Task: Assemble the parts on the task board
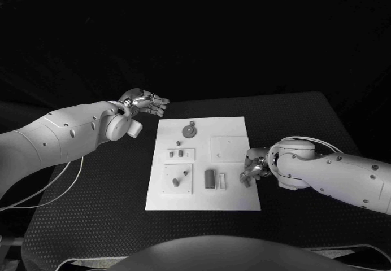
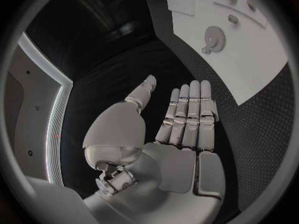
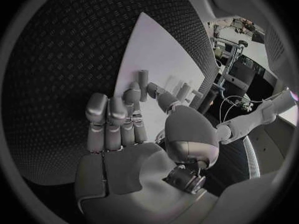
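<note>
White board lies mid-table on the black table. Left hand hovers off the board's far left corner, above the table, fingers straight and side by side, thumb apart, holding nothing; wrist view shows the same flat hand. Right hand sits at the board's right edge, near half, fingers curled in; it pinches a small peg between fingertips and thumb over the board. Gear lies near the far edge, left of centre. Dark block lies in the near half, a pale strip just beside it. Small pegs sit on a raised square near the left edge.
</note>
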